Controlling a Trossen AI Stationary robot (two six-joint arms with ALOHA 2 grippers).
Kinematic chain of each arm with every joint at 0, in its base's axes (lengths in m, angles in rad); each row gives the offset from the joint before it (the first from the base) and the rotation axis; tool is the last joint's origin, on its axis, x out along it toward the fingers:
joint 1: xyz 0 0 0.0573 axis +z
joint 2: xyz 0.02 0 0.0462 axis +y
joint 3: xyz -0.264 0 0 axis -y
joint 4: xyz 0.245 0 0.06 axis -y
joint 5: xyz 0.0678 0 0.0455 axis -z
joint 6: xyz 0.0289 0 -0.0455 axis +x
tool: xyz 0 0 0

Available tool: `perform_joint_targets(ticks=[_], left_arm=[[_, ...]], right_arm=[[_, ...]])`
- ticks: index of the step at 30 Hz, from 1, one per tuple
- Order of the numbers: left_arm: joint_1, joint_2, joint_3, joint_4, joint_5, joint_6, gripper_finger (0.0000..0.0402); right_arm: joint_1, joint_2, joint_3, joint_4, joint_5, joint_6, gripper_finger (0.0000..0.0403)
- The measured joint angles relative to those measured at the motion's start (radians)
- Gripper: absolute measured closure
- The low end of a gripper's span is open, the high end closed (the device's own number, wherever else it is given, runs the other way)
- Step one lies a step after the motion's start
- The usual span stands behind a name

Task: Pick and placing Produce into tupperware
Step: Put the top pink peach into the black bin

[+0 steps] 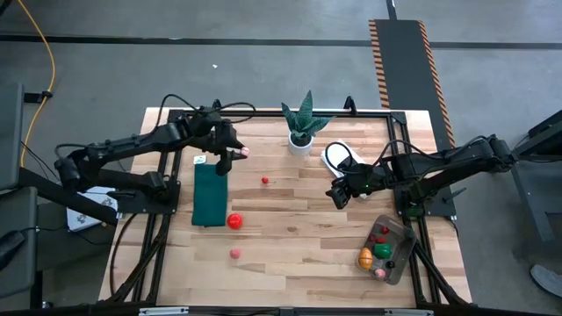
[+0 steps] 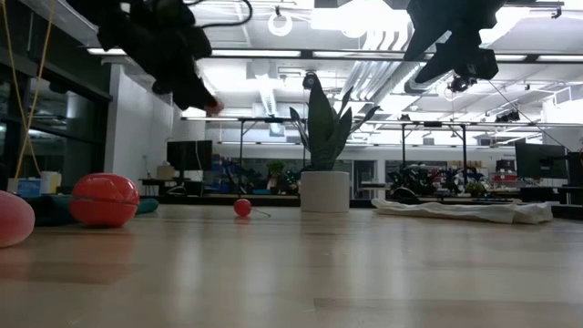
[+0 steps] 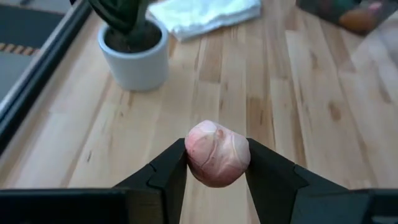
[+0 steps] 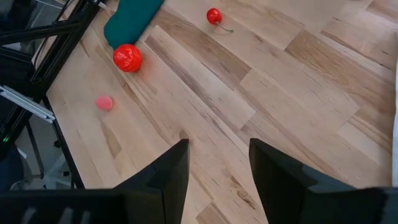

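Note:
My left gripper hangs above the far left of the table, over the far end of the green mat, shut on a pale pink round fruit. My right gripper stands open over bare wood right of centre, nothing between its fingers. On the table lie a red tomato-sized fruit, a small red berry and a small pink one. The clear tupperware sits at the near right with several pieces of produce inside. My left gripper pinches the pink fruit by its two opposite sides between the two fingertips. The fingers slant downward from the table's left side. The fruit is lifted clear of the table, well above it in the low view.
A spiky green plant in a white pot stands at the far centre, with a folded white cloth to its right. Black frame rails run along the table's left and right sides. Bare wood lies between mat and tupperware.

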Motion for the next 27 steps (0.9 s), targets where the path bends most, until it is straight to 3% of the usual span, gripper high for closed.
perform_joint_targets(ticks=[27], left_arm=[[0.0,-0.28,0.0,0.056,0.034,-0.18,0.0261]], right_arm=[[0.0,0.0,0.0,0.001,0.0,-0.004,0.0245]])
